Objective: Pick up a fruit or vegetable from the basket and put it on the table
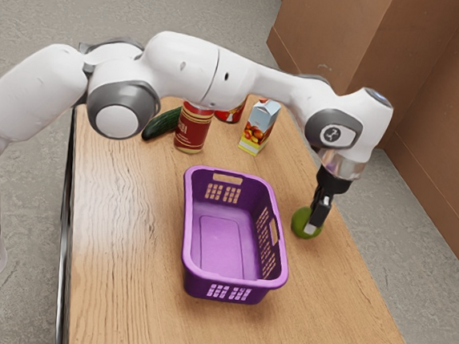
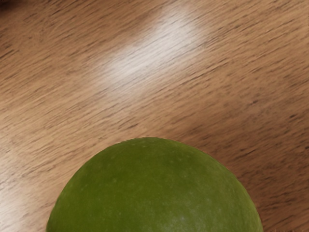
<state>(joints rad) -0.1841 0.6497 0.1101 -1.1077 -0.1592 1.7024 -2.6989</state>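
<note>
Upright before me in the exterior view stood a red bottle, a dark-green cucumber at its nine o'clock, a red can at two, a fruit-printed carton at three.

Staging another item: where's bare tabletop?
Table: bare between basket and the edge at the exterior view's left, and off the basket's near end. Crowded: cucumber, jar, can, carton past its far end; gripper, green fruit beside it.
</note>
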